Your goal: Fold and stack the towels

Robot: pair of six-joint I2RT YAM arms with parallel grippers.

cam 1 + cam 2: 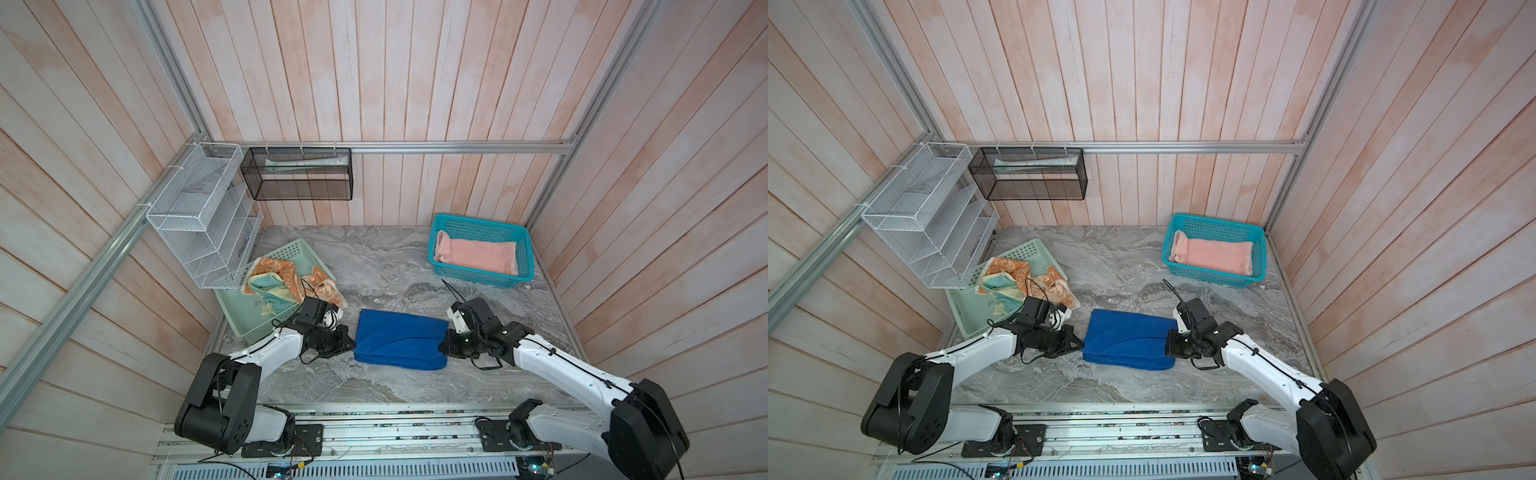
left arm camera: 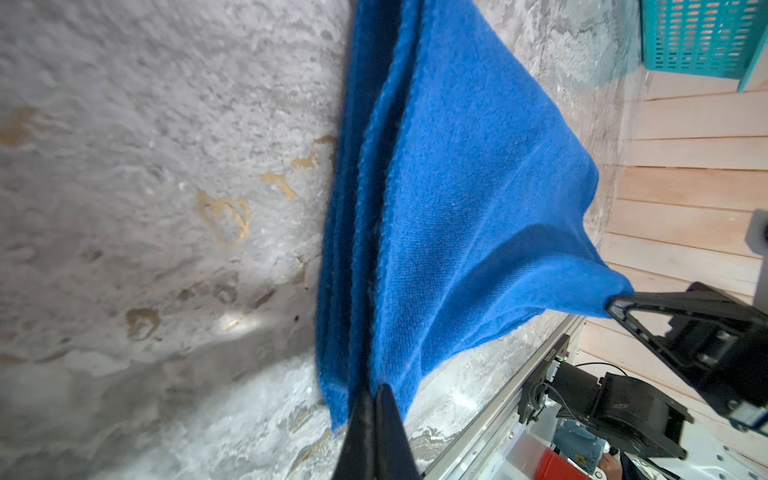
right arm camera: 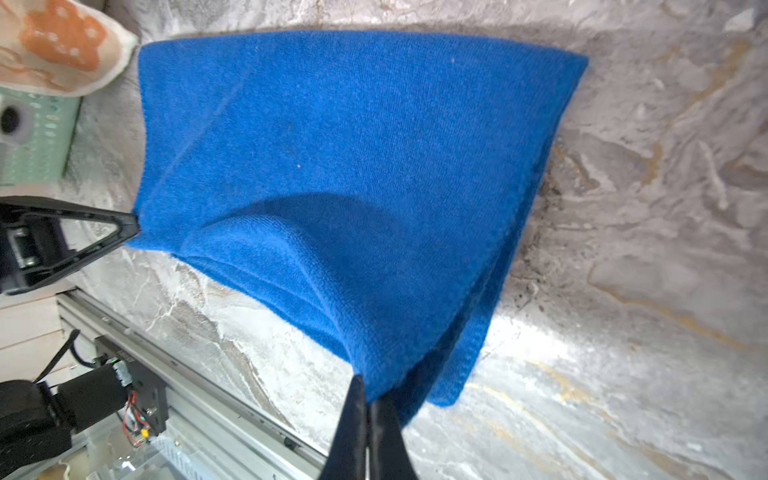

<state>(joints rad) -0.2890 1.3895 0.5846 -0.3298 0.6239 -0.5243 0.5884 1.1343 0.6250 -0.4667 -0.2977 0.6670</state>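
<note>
Two pairs of jaws pinch the blue towel (image 1: 399, 338): the left jaws grip its near left corner, the right jaws its near right corner, puckering the top layer into a ridge. It lies folded on the desk (image 1: 374, 266) between the arms, well apart from the teal basket (image 1: 473, 279) holding the pink towel (image 1: 478, 254). Each pinch may catch only upper layers, so a lift could drop the lower ones and open the fold.

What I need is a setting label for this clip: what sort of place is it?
Probably a mock bathroom or laundry nook in a robot test cell: marble-look counter, wire racks by plank walls, two arms mounted on a rail.
</note>
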